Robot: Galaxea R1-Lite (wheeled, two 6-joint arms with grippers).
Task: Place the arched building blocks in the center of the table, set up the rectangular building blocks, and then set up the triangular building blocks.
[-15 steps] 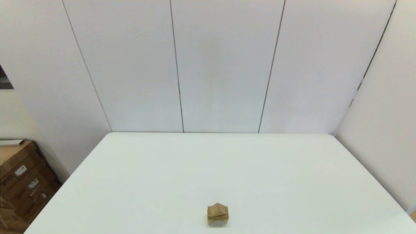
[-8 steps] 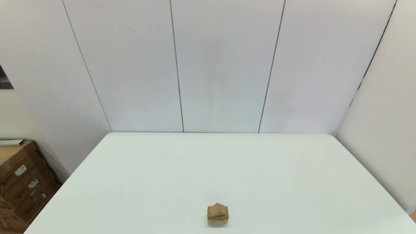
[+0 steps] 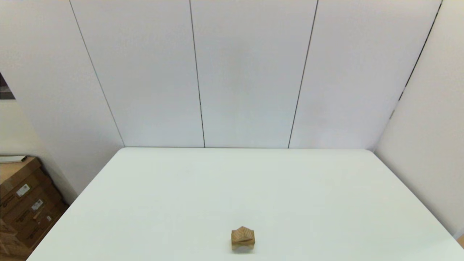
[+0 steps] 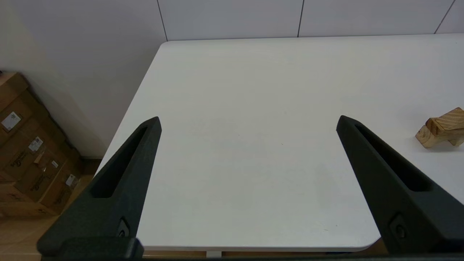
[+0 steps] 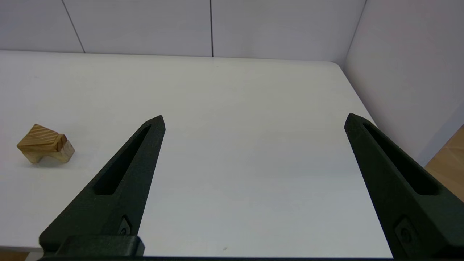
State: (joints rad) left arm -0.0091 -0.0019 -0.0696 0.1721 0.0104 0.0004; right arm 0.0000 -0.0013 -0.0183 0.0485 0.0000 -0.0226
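Note:
A small stack of wooden blocks (image 3: 243,238) stands on the white table (image 3: 232,188) near its front edge, about midway across. The light arched block (image 5: 63,154) is at the bottom, hollow side down. A darker grained piece with sloping faces, the triangular block (image 5: 38,139), rests on top. I cannot make out the rectangular block as a separate piece. The left gripper (image 4: 248,119) hangs open over the table's front left, with the stack (image 4: 440,127) off to its side. The right gripper (image 5: 255,116) hangs open over the front right. Neither gripper shows in the head view.
Cardboard boxes (image 3: 21,206) stand on the floor beyond the table's left edge, also seen from the left wrist (image 4: 29,159). White wall panels close the back and right sides. Bare tabletop surrounds the stack.

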